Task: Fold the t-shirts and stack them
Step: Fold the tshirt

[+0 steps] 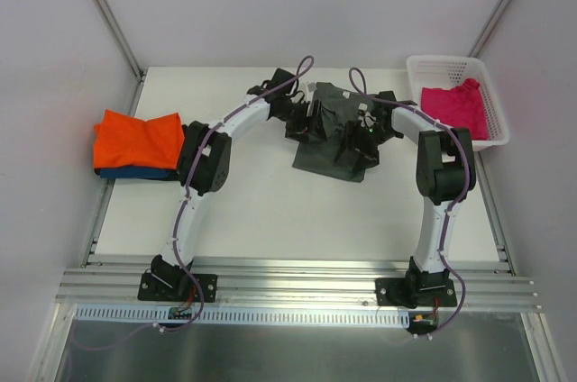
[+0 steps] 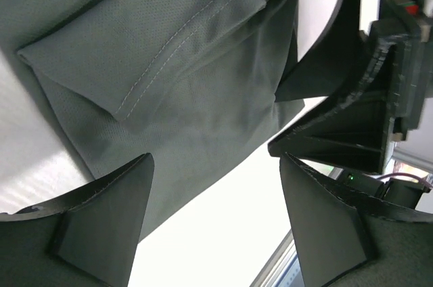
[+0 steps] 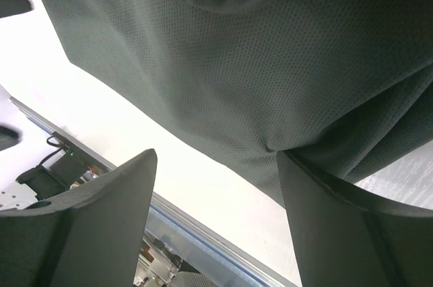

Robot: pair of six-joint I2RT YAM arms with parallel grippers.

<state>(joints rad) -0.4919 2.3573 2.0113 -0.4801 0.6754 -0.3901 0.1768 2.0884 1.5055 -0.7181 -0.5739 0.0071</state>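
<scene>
A dark grey t-shirt (image 1: 326,140) lies rumpled at the back middle of the table. My left gripper (image 1: 302,122) is over its left edge and my right gripper (image 1: 361,132) over its right edge. In the left wrist view the shirt (image 2: 169,77) fills the upper left, and my left gripper (image 2: 213,223) is open with the cloth's edge and bare table between its fingers. In the right wrist view the shirt (image 3: 257,63) fills the top, and my right gripper (image 3: 216,223) is open, its right finger (image 3: 345,226) against the cloth's edge. A folded orange t-shirt (image 1: 137,137) lies on a blue one (image 1: 135,172) at the left. A magenta pink t-shirt (image 1: 455,104) lies in the basket.
A white mesh basket (image 1: 415,65) stands at the table's back right corner. Grey walls close in the back and sides. An aluminium rail (image 1: 297,287) with both arm bases runs along the near edge. The other arm's gripper (image 2: 358,104) shows at the right of the left wrist view.
</scene>
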